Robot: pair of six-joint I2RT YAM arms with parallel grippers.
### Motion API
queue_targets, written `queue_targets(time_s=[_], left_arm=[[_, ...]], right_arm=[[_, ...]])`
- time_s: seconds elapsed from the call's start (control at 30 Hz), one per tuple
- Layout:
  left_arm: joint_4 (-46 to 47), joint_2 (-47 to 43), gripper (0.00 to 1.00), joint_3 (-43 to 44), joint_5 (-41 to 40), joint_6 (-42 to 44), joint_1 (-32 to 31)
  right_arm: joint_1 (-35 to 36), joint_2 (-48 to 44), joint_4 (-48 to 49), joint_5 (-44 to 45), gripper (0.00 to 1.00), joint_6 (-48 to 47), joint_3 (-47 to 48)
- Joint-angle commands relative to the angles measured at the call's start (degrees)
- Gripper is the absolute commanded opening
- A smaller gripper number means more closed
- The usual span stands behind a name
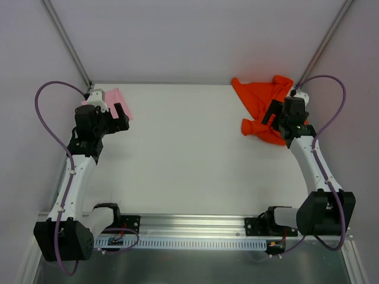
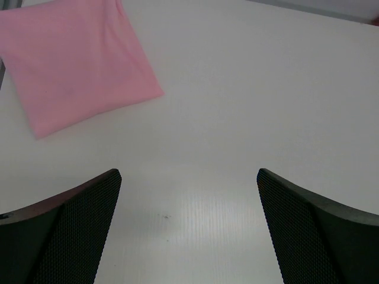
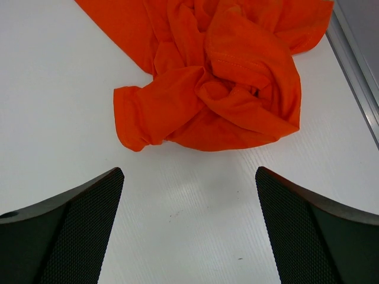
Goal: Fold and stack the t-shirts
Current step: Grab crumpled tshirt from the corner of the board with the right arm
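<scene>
- The left gripper (image 2: 188,175) has its jaws spread as wide as they go. Nothing is held between them, and only the white table (image 2: 266,89) shows in the gap.
- It hangs over the far left part of the table, and its dark fingers (image 2: 71,231) touch no cloth.
- The pink shirt (image 2: 77,65) lies in the table's far left corner as a flat, neat square. It is beyond the left gripper and off to its left side. From above, the left arm hides part of it.
- The right gripper (image 3: 189,173) is also wide open and empty, and it hangs over the far right part of the table.
- The orange shirt (image 3: 225,83) lies in the table's far right corner as a crumpled, twisted heap. It is just beyond the right gripper's fingertips and apart from them.
- One rolled sleeve of the orange shirt sticks out toward the middle of the table, and a flatter part spreads toward the table's far edge.
- The heap's right side lies near the table's right rim.
- The two shirts are well apart, at opposite far corners of the table.
</scene>
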Motion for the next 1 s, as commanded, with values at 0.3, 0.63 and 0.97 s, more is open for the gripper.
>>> queue_targets(time_s=[0.3,0.63,0.97], left_arm=[[4.0,-4.4,0.99,-1.8,3.8,0.7,-0.4],[4.7,-4.2,0.99,-2.3,1.8,0.9,-0.4],[5.1,-3.5,0.99,-2.8,3.0,2.8,-0.4]], right_arm=[[-0.6,16.4,-10.0,8.9,0.97,4.3,18.6],[-0.5,37.8,-15.9,10.6,0.96,8.9,39.5],[-0.5,53.4,-23.3,9.6,0.97,8.2,54.9]])
